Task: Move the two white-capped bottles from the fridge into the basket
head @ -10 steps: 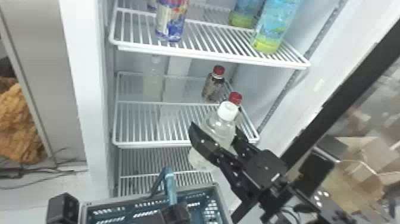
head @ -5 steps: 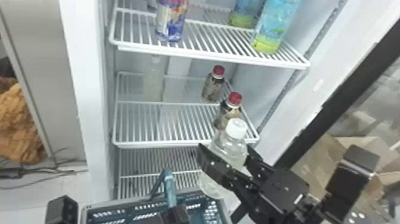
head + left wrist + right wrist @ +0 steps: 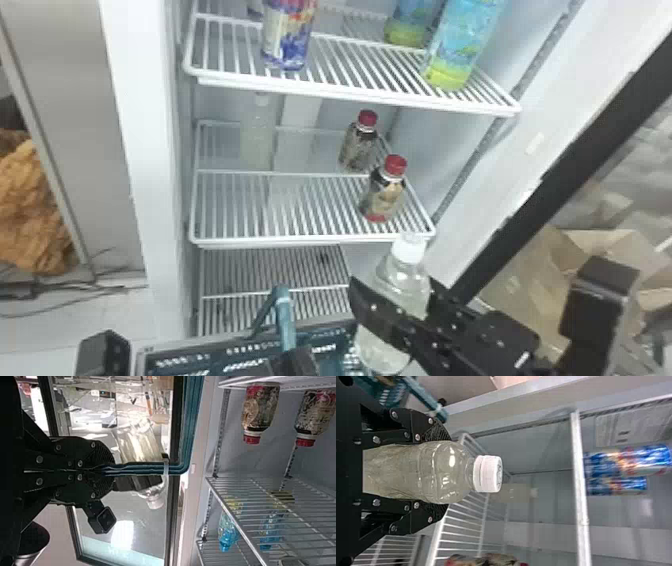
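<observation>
In the head view, my right gripper (image 3: 395, 295) is shut around a clear white-capped bottle (image 3: 406, 278), held upright with a slight tilt, in front of the fridge and by the basket's right edge. The right wrist view shows my gripper (image 3: 443, 471) with its fingers on both sides of the bottle (image 3: 407, 471), cap free. A second white-capped bottle (image 3: 257, 135) stands at the back left of the middle shelf. At the bottom edge, my left gripper (image 3: 295, 362) is at the basket (image 3: 210, 341); in the left wrist view this gripper (image 3: 107, 469) is closed on the teal basket handle (image 3: 138, 469).
Two red-capped bottles (image 3: 382, 195) stand on the right of the middle shelf (image 3: 300, 244). A can (image 3: 289, 37) and blue-green bottles (image 3: 462, 45) occupy the shelf above. The open fridge door (image 3: 575, 165) with its black edge slants along the right, cardboard boxes beyond it.
My right gripper has moved down and slightly right, away from the shelf, carrying the bottle. The front red-capped bottle has come into full view. My left gripper has stayed at the handle.
</observation>
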Controlling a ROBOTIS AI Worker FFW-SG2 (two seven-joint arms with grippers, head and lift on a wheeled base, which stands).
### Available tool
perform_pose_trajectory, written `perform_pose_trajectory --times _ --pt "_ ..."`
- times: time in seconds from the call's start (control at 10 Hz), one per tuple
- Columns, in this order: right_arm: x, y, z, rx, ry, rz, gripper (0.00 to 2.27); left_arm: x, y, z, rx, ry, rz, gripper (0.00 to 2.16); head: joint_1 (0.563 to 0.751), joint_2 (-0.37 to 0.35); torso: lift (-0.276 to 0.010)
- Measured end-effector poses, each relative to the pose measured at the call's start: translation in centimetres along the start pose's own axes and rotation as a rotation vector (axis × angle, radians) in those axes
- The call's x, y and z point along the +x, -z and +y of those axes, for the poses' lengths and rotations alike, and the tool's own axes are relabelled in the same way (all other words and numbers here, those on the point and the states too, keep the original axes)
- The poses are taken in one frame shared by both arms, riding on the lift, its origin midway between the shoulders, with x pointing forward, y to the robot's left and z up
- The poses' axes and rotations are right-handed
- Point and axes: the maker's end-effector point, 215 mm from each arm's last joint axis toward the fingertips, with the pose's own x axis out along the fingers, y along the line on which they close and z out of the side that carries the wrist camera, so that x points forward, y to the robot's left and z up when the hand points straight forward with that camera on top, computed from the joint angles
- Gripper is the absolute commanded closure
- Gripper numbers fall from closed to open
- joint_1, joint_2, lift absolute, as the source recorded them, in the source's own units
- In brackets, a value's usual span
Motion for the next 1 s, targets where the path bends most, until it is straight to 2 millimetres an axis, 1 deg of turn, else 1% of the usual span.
perform_pose_trajectory --times 0.2,0.6,0.7,0.9,1.0 --pt "-0.2 2.5 -0.2 0.044 0.005 0.084 0.86 0.0 0.0 0.0 0.0 0.0 0.0 1.12 0.695 -0.35 -0.26" --pt "0.0 6.2 0.9 0.14 -0.037 0.198 0.86 0.0 0.0 0.0 0.0 0.0 0.0 1.12 0.695 -0.35 -0.26" --pt "0.2 6.9 0.9 0.155 -0.039 0.218 0.84 0.0 0.0 0.0 0.0 0.0 0.0 1.12 0.695 -0.35 -0.26" --pt "1.2 8.7 0.5 0.2 -0.053 0.244 0.81 0.1 0.0 0.0 0.002 0.0 0.002 1.12 0.695 -0.35 -0.26" --pt "1.6 9.2 0.5 0.216 -0.062 0.249 0.74 0.1 0.0 0.0 0.002 0.0 0.003 1.12 0.695 -0.35 -0.26"
